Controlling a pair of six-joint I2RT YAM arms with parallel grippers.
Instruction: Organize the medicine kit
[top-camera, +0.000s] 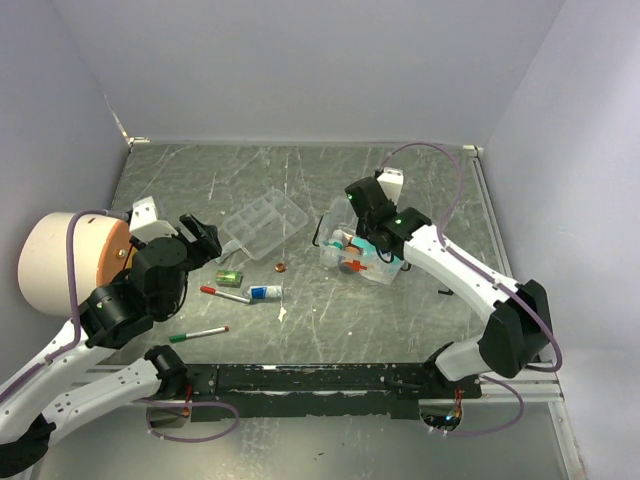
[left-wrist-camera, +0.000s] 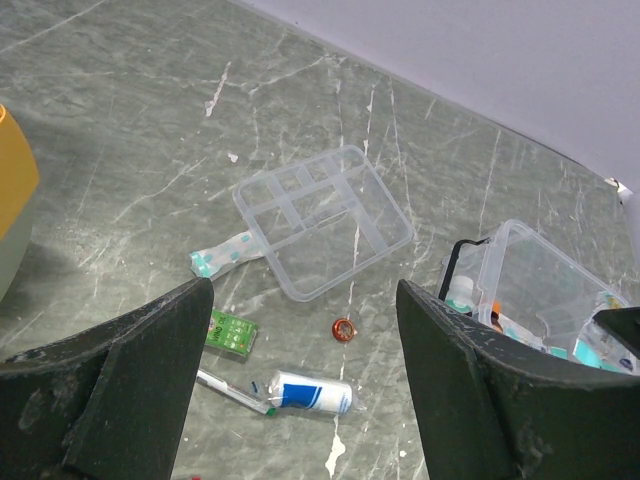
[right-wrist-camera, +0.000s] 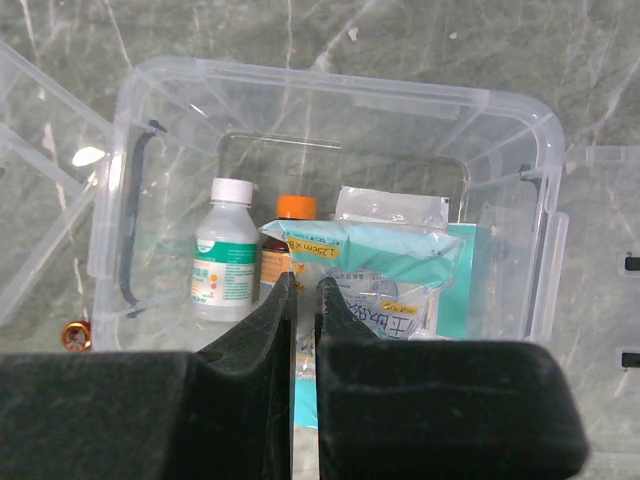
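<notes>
The medicine kit (top-camera: 331, 256) is a clear box standing open right of centre, also seen as the medicine kit (right-wrist-camera: 330, 86) and the medicine kit (left-wrist-camera: 535, 262). Inside it are a white bottle (right-wrist-camera: 226, 255), an orange-capped bottle (right-wrist-camera: 295, 208) and a teal packet (right-wrist-camera: 395, 255). My right gripper (right-wrist-camera: 304, 282) is above the box and is shut on the packet's edge. The clear divided tray (top-camera: 265, 222) lies empty beside the box. My left gripper (left-wrist-camera: 305, 290) hangs open above the table, to the left of a white and blue roll (left-wrist-camera: 312, 392).
A green packet (left-wrist-camera: 231, 332), a small orange cap (left-wrist-camera: 343, 328), a teal strip packet (left-wrist-camera: 225, 255) and a red pen (top-camera: 222, 294) lie near the tray. A green pen (top-camera: 198, 334) lies nearer the front. A big white cylinder (top-camera: 70, 262) stands at far left.
</notes>
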